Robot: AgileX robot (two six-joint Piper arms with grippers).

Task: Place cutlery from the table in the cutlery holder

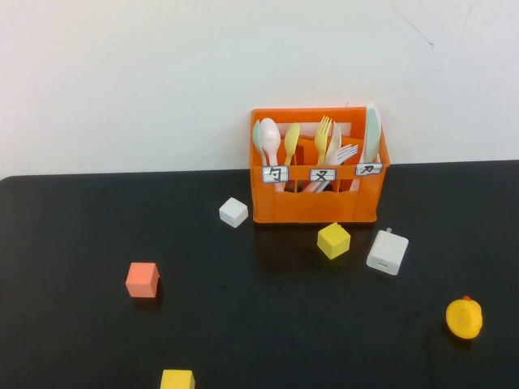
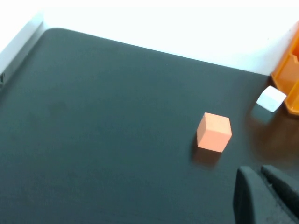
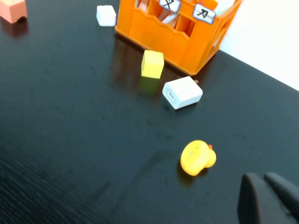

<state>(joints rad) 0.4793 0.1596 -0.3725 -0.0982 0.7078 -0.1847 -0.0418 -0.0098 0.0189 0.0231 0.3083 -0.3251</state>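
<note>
The orange cutlery holder (image 1: pixel 316 203) stands at the back of the black table (image 1: pixel 73 235), against the white wall. A pale pink spoon (image 1: pixel 270 135) stands in its left compartment and a pale pink fork (image 1: pixel 345 152) leans in the middle one, among other cutlery. No cutlery lies on the table. Neither gripper shows in the high view. My left gripper (image 2: pixel 258 171) is shut and empty, well above the table near an orange cube (image 2: pixel 214 132). My right gripper (image 3: pixel 261 178) is shut and empty, near a yellow duck (image 3: pixel 197 157). The holder also shows in the right wrist view (image 3: pixel 173 32).
A white cube (image 1: pixel 233 212), a yellow cube (image 1: pixel 333 240) and a white charger (image 1: pixel 388 252) lie in front of the holder. An orange cube (image 1: pixel 143 279) sits at the left, another yellow cube (image 1: pixel 177 379) at the front edge, and a yellow duck (image 1: pixel 465 318) at the right.
</note>
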